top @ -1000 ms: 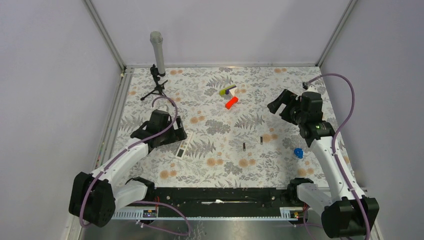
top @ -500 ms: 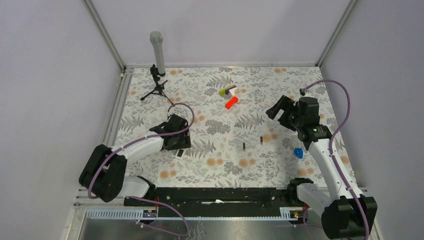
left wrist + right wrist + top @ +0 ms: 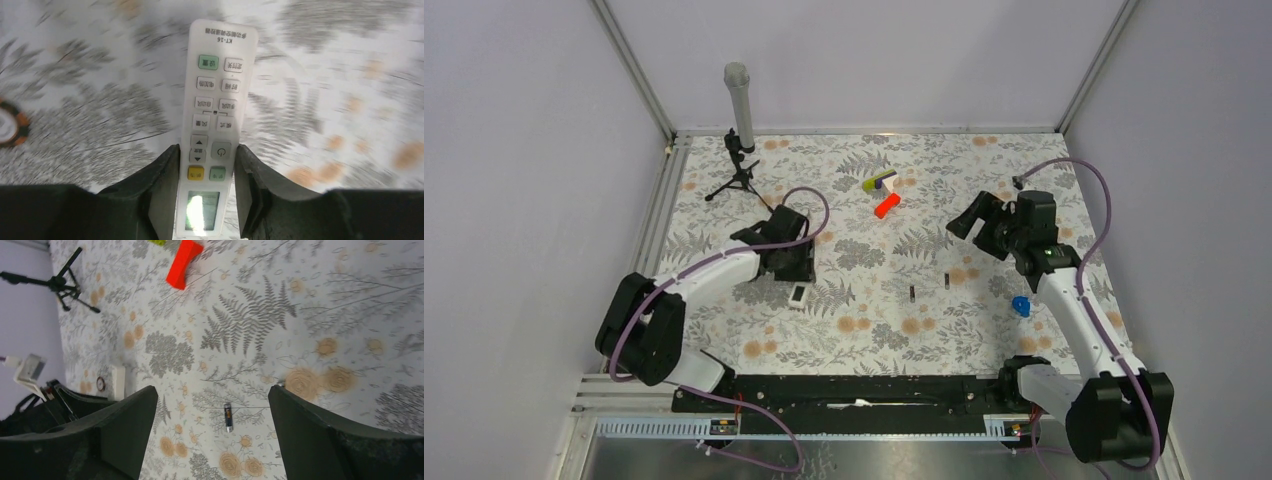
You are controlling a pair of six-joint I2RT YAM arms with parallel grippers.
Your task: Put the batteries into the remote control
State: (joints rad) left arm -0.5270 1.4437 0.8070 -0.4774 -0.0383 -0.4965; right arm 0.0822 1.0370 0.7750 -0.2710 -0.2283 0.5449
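Observation:
The remote control [image 3: 218,90] is a slim white bar with its buttons up, and my left gripper [image 3: 206,150] is shut on its display end, both fingers pressed against its long sides. From above, only its white end [image 3: 798,294] pokes out below the left gripper [image 3: 792,262]. Two batteries [image 3: 912,293] [image 3: 947,282] lie on the floral mat at mid table. My right gripper [image 3: 984,222] hangs open above and to the right of them. In the right wrist view one battery [image 3: 228,417] lies between the open fingers, and the other shows only its tip [image 3: 280,384].
A red block [image 3: 886,206] and a yellow-and-white block [image 3: 881,181] lie at the back centre. A blue piece [image 3: 1021,305] sits by the right arm. A small tripod [image 3: 740,170] with a grey tube stands back left. A small dark ring [image 3: 7,127] lies left of the remote.
My left gripper has closed on the remote control and swung right with it. The right gripper has drifted slightly left toward the batteries, still open.

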